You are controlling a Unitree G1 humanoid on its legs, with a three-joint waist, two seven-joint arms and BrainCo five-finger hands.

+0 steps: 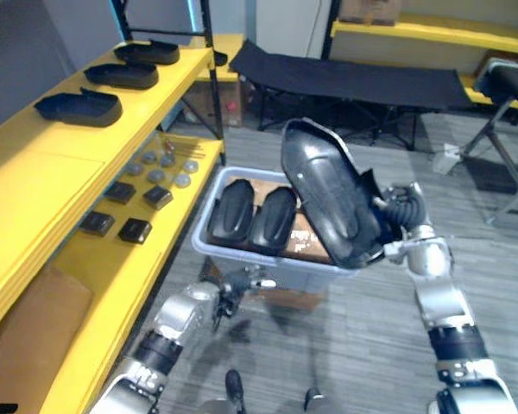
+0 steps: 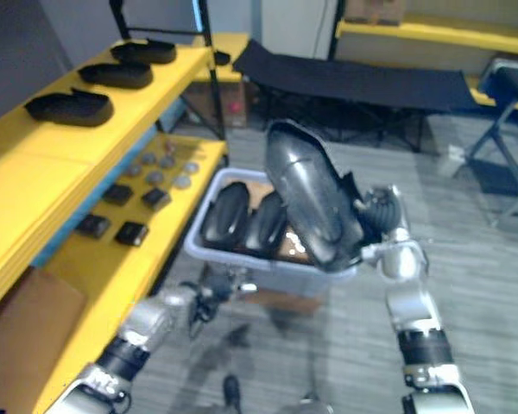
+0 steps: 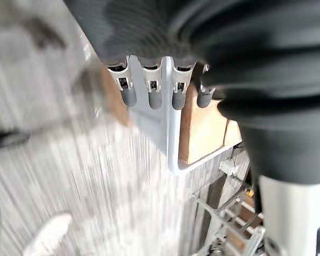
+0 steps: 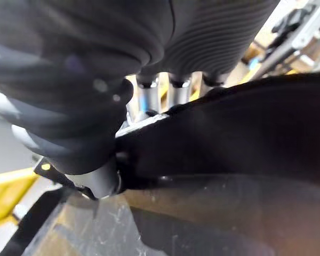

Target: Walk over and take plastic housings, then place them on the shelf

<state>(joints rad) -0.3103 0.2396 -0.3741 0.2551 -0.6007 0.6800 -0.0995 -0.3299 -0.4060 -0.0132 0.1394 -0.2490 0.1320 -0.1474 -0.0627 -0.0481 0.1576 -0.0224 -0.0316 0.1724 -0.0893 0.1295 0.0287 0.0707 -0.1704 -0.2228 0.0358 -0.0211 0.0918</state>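
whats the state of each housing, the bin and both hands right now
large black plastic housing: lifted over the bin, tilted
right hand: shut on that housing
grey plastic bin: open-topped
two black housings: lying side by side in the bin
three black housings: lying in a row on the yellow top shelf
left hand: open, holding nothing

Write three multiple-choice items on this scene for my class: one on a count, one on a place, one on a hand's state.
1. How many black housings lie on the top yellow shelf? A one, B three, C five.
2. Where is the held housing in the right hand? A above the grey bin, B on the top yellow shelf, C on the floor.
3. The right hand is: A open and empty, B curled round the held housing, C flat on the shelf.
Key: 1 B, three lie in a row there. 2 A, it hangs tilted over the bin. 3 B, thumb and fingers pinch its edge.
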